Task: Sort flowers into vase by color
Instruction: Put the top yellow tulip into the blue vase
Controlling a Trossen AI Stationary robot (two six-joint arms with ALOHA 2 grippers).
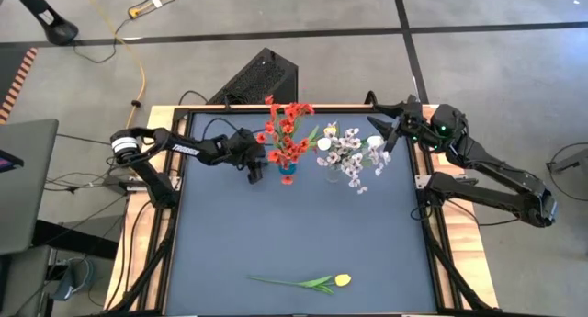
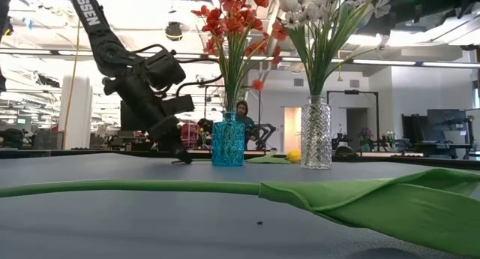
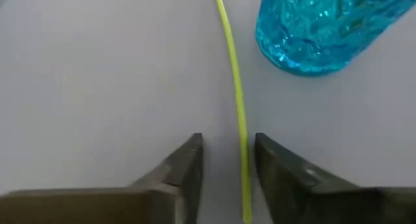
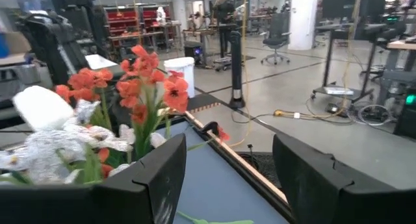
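left hand point(image 3: 224, 165) (fingers parted) apparently straddles a thin stem point(image 3: 235, 100).

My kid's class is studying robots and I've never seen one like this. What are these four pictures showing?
It is a two-armed table robot. One picture looks straight down from above, one looks level across the tabletop, and two come from cameras on the wrists.

On the dark table stand a blue vase of red flowers and a clear glass vase of white and pinkish flowers. A yellow tulip lies alone near the front edge.

The left hand is down at the table beside the blue vase, its fingers open on either side of a thin yellow-green stem and not gripping it. The right hand hangs open and empty next to the white bouquet.
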